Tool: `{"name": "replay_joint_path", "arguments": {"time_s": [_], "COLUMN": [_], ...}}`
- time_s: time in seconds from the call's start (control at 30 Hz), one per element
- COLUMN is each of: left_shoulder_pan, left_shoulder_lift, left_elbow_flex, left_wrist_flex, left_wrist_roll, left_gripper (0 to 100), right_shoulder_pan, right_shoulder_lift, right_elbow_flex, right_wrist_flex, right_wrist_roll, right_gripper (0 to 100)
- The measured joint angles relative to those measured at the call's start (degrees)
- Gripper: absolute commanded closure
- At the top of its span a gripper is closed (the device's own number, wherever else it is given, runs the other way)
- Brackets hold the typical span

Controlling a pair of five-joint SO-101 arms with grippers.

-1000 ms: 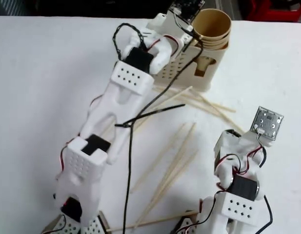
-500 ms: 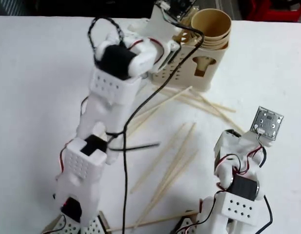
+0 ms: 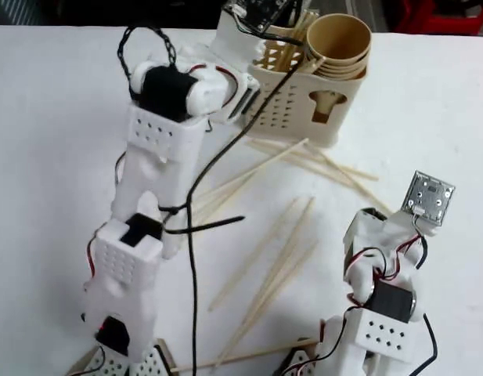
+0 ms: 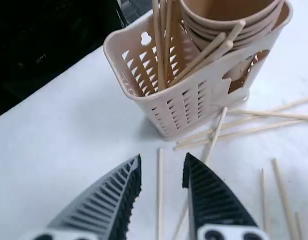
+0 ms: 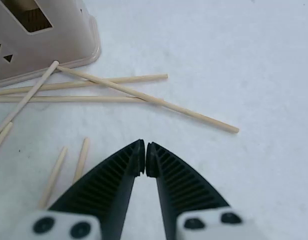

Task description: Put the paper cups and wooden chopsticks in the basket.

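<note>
The beige slotted basket [image 3: 323, 117] stands at the table's far side with stacked paper cups [image 3: 339, 43] in one half and several wooden chopsticks [image 3: 284, 48] leaning in the other. More chopsticks [image 3: 276, 254] lie loose on the white table in front of it. My left gripper [image 4: 162, 162] hangs open and empty just short of the basket [image 4: 178, 102], above one loose chopstick [image 4: 159, 195]. My right gripper [image 5: 145, 152] is shut on nothing, low over the table near crossed chopsticks [image 5: 144, 95].
The left arm [image 3: 167, 90] stretches from the near edge up to the basket's left side, its black cable trailing over the table. The right arm [image 3: 382, 298] is folded at the near right. A bare tabletop spreads to the far left and right.
The left arm has drawn back and to the left from over the basket, and chopsticks now stand in the basket where it was. The right arm has kept still.
</note>
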Motion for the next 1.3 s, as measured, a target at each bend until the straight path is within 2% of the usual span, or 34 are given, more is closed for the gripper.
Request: {"name": "replay_joint_path", "arguments": {"time_s": [0.17, 0.37, 0.57, 0.7, 0.97, 1.3], "left_shoulder_pan": [0.1, -0.8, -1.6, -1.5, -1.6, -1.5], "left_shoulder_lift": [-7.2, -16.1, -19.3, -19.3, -19.3, -19.3], "left_elbow_flex": [11.1, 28.4, 43.8, 52.5, 71.0, 91.5], "left_wrist_flex": [0.0, 0.0, -0.4, -3.2, -14.9, -38.6], "left_wrist_roll": [-3.1, -6.2, -6.7, -9.8, -16.4, -19.7], "left_gripper": [84, 79, 79, 79, 79, 76], "right_shoulder_pan": [0.0, 0.0, 0.0, 0.0, 0.0, 0.0], "right_shoulder_lift": [0.0, 0.0, 0.0, 0.0, 0.0, 0.0], "right_elbow_flex": [0.0, 0.0, 0.0, 0.0, 0.0, 0.0], "right_wrist_flex": [0.0, 0.0, 0.0, 0.0, 0.0, 0.0], "right_wrist_roll": [0.0, 0.0, 0.0, 0.0, 0.0, 0.0], "right_gripper": [97.8, 97.8, 97.8, 97.8, 97.8, 97.8]}}
